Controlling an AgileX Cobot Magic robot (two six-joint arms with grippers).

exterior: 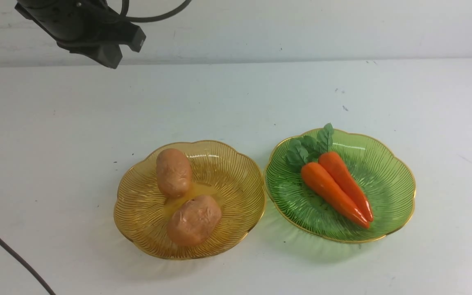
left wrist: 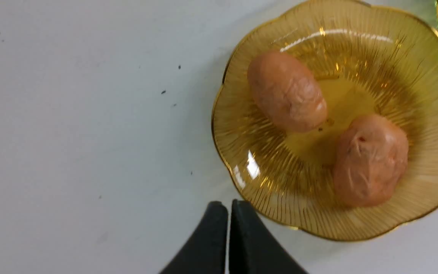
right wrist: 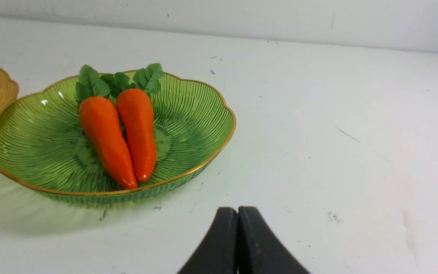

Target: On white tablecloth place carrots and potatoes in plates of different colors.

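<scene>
Two tan potatoes (exterior: 173, 172) (exterior: 194, 220) lie in the amber-yellow plate (exterior: 137, 213) on the white tablecloth (exterior: 55, 131). Right beside it, the green plate (exterior: 387, 176) holds two orange carrots (exterior: 332, 192) (exterior: 347, 183) side by side, green tops pointing away. In the left wrist view my left gripper (left wrist: 229, 204) is shut and empty, hovering high above the table, with both potatoes (left wrist: 286, 91) (left wrist: 370, 160) in sight. My right gripper (right wrist: 237, 210) is shut and empty, over bare cloth beside the green plate (right wrist: 192, 114) with its carrots (right wrist: 105, 137) (right wrist: 138, 129).
The left arm's black body (exterior: 84, 28) hangs high at the far left in the front view. A dark cable (exterior: 10, 252) crosses the near left corner. A pale wall (exterior: 301, 28) backs the table. Small dark specks (exterior: 344, 107) dot the cloth.
</scene>
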